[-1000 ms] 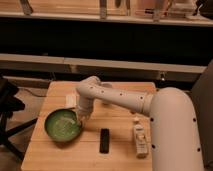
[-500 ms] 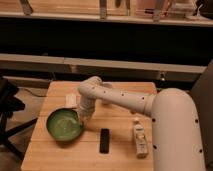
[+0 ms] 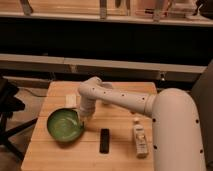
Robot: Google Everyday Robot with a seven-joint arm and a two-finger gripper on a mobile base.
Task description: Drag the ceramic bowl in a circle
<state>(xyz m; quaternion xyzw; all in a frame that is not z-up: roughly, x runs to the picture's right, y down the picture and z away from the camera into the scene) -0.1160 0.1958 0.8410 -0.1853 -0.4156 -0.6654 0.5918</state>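
The ceramic bowl (image 3: 64, 125) is a wide, glossy green bowl with a darker rim, lying on the left half of the wooden table (image 3: 115, 150). My white arm reaches in from the right and bends down over the table. My gripper (image 3: 82, 120) hangs at the bowl's right rim, touching or just inside it.
A black block (image 3: 104, 140) lies right of the bowl near the table's front. A small pale bottle (image 3: 139, 139) lies further right by my arm's base. A pale flat thing (image 3: 71, 100) lies behind the bowl. A dark chair (image 3: 10, 107) stands left of the table.
The bowl has stayed in about the same place on the table, with my gripper staying at its right rim.
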